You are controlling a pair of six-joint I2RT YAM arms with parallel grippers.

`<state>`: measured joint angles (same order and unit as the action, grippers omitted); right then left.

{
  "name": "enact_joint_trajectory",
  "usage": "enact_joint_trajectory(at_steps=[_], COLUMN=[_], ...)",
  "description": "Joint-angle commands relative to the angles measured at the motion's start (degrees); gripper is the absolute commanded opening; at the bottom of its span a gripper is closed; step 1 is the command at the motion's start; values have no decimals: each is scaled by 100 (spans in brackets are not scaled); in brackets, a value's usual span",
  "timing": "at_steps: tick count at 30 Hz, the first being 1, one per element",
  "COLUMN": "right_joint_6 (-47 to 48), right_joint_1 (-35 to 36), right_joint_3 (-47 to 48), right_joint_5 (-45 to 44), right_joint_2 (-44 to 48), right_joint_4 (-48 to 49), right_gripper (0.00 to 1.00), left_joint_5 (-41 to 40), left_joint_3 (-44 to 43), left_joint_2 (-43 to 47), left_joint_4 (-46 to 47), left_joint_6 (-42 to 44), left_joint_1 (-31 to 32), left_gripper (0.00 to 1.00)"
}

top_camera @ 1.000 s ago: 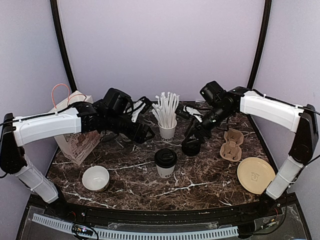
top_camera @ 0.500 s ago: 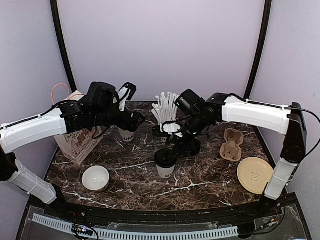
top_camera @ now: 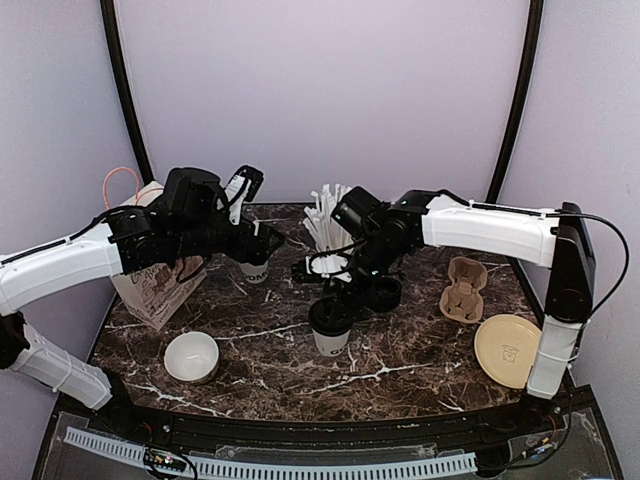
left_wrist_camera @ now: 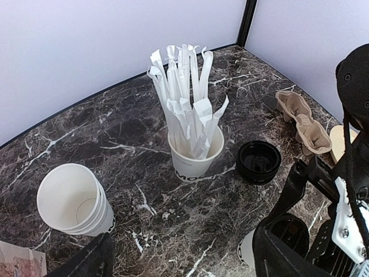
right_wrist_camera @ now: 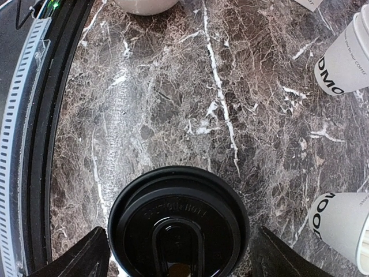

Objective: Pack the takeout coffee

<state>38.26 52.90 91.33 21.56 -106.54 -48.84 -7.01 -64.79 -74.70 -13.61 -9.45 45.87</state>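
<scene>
Coffee cup (top_camera: 331, 327) with its black lid on stands near the middle of the marble table (top_camera: 420, 360), directly under the right gripper (top_camera: 338, 290), whose fingers (right_wrist_camera: 86, 257) are spread wide on either side of the lid. Further left, the left gripper (top_camera: 268, 240), also spread, hovers near a stack of open cups (top_camera: 255, 270). The straw cup (top_camera: 335, 262) stands behind the lidded one, with a loose black lid (top_camera: 386, 293) just beside it
</scene>
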Motion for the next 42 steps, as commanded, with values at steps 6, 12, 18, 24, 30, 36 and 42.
enact_joint_trajectory(at_steps=[6,12,18,24,30,36,42], right_joint_6=[7,-105,-213,-263,-322,-284,-354], right_joint_1=[140,150,163,176,221,378,430], right_joint_3=[50,71,63,61,48,-48,-35], right_joint_5=[-159,-258,-444,-605,-824,-1002,-1144], right_joint_2=[-83,-146,-190,-214,-228,-210,-181], right_joint_4=[-270,-269,-176,-123,-32,-47,-22], right_gripper=[84,78,78,78,77,78,74], left_joint_5=[-32,-1,-11,-13,3,11,-5], left_joint_3=[101,81,71,63,55,27,2], left_joint_2=[147,123,117,122,131,126,122], left_joint_4=[110,117,88,40,38,6,2], left_joint_6=[-29,-27,-8,9,22,39,74], left_joint_1=[-34,-34,-34,-34,-34,-34,-34], left_gripper=[86,86,86,86,86,86,86])
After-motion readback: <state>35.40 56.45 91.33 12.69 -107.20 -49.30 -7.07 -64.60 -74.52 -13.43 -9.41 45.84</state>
